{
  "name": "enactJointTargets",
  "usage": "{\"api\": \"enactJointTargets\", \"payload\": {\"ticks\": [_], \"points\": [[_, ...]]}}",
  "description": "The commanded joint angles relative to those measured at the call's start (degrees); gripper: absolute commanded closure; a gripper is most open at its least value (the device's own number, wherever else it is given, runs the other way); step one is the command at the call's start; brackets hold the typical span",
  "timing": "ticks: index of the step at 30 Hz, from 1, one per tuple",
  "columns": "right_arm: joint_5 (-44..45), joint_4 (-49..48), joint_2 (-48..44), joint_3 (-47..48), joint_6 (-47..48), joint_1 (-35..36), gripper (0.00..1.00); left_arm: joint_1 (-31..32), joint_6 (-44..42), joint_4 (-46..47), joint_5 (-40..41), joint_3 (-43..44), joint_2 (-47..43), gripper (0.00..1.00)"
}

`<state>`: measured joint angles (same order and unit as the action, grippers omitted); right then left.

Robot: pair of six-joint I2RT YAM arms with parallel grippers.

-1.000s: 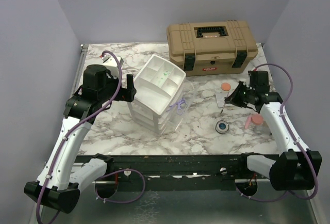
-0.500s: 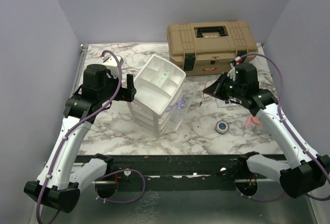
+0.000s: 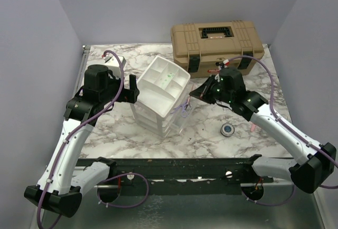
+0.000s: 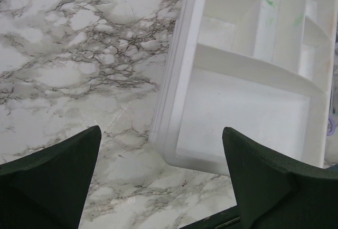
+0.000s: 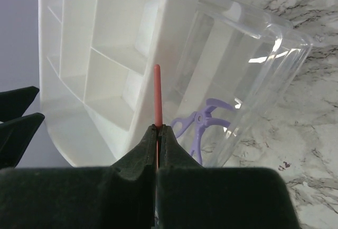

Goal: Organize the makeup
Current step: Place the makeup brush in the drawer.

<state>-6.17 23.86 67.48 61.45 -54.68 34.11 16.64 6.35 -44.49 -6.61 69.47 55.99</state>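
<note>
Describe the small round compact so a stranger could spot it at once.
Start at the tan toolbox at the back of the marble table and come toward the near edge. The compact lies on the marble, right of the white drawer unit; its blue centre inside a dark ring sets it apart.

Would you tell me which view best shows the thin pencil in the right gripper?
The right wrist view: the pencil is clamped between the right gripper's fingers, pointing at the white drawer unit. The top external view shows it only small; the left wrist view lacks it.
</note>
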Motion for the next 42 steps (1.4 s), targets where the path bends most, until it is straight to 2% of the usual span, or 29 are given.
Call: {"api": "enactJointTargets", "payload": {"ticks": [1, 9, 14, 33, 38, 42], "points": [[5.8, -2.1, 2.5, 0.6, -3.7, 2.5, 0.99, 0.4, 0.1, -0.9, -0.1, 1.3, -0.5, 0.01], [8.8, -1.5, 3.8, 0.2, -5.6, 4.3, 0.98, 0.4, -0.3, -1.1, 0.3, 1.1, -0.7, 0.01], [10.6, 2.1, 5.5, 2.4, -5.2, 4.7, 0.96, 0.4, -0.3, -1.2, 0.5, 1.1, -0.9, 0.01], [9.3, 1.8, 5.5, 2.9, -3.2, 5.1, 0.79, 0.4, -0.9, -1.4, 1.4, 0.6, -1.6, 0.01], [10.5, 2.3, 4.3, 3.4, -2.0, 5.2, 0.78, 0.4, -0.6, -1.4, 1.3, 0.6, -1.7, 0.01], [13.4, 3.5, 1.7, 4.3, 0.7, 5.1, 0.7, 0.4, -0.6, -1.5, 1.3, 0.9, -1.5, 0.01]]}}
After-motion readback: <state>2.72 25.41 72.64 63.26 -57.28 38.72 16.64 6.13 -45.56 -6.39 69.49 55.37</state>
